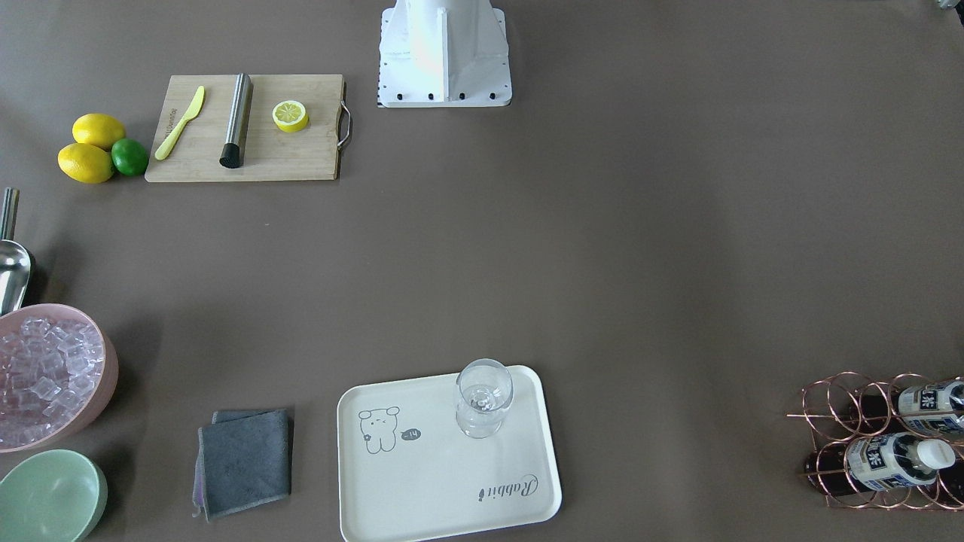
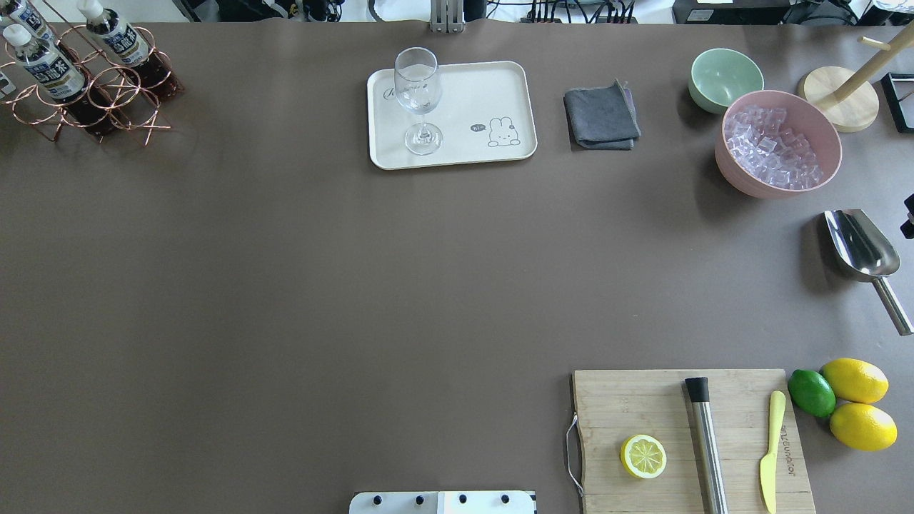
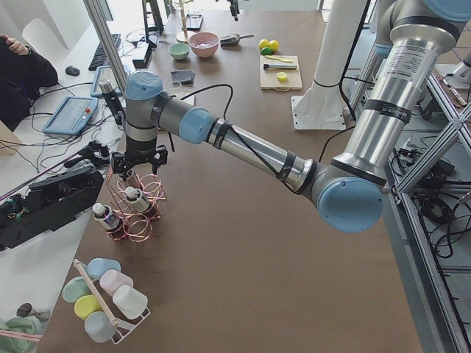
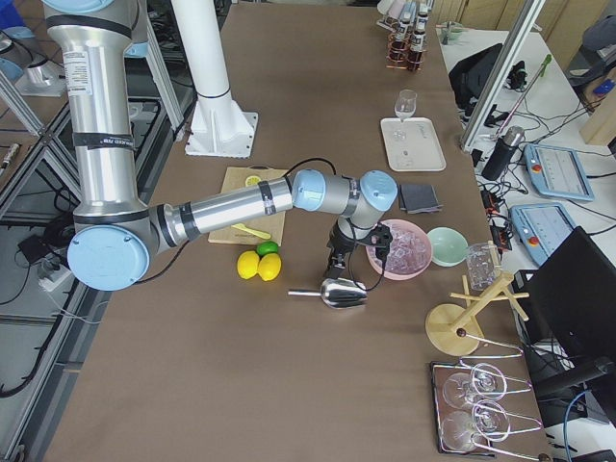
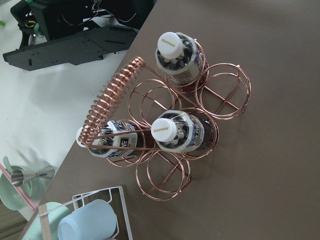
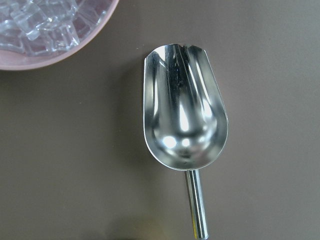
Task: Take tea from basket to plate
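Three tea bottles stand in the copper wire basket (image 5: 165,170) at the table's far left corner. One tea bottle (image 5: 172,127) is in the middle, one (image 5: 177,57) behind it, and one (image 5: 112,140) under the handle. The basket also shows in the overhead view (image 2: 107,107). The cream plate (image 2: 471,93) lies at the far middle of the table with a wine glass (image 2: 418,93) on it. My left gripper (image 3: 137,175) hangs just above the basket; it is open. My right gripper (image 4: 339,272) hovers over a steel scoop (image 6: 185,115); it is open.
A pink bowl of ice (image 2: 778,143), a green bowl (image 2: 725,78) and a grey cloth (image 2: 601,118) lie right of the plate. A cutting board (image 2: 643,400) with a lemon half, knife and steel rod sits near right, beside lemons and a lime. A cup rack (image 5: 95,220) stands beside the basket.
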Tool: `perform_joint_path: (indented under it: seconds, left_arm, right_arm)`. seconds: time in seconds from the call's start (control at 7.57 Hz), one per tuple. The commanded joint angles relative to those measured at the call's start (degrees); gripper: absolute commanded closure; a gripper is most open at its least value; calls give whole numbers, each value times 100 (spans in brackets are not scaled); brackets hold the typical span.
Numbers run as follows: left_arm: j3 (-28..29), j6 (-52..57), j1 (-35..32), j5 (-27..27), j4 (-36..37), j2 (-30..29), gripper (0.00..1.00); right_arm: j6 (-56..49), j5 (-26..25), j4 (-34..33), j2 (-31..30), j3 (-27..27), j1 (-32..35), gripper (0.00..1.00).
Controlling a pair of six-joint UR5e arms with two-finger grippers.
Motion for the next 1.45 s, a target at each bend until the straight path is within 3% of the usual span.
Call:
perform_joint_path:
  seconds: [0.0, 0.26, 1.06, 1.32]
  left_arm:
    - [572, 973, -28, 8, 1, -486, 7]
    - [1313, 1413, -46, -1, 1, -1024, 6]
    - [1498, 2204, 218, -45, -17, -1209, 7]
    - [2244, 2468, 200, -28, -8, -1735, 7]
  right_arm:
    - [0, 0, 0, 10, -3, 0, 0]
    - [0, 0, 0, 1, -3, 0, 0]
    - [0, -62, -428, 18, 76, 201, 0]
    - [0, -62, -492, 19, 119, 316, 0]
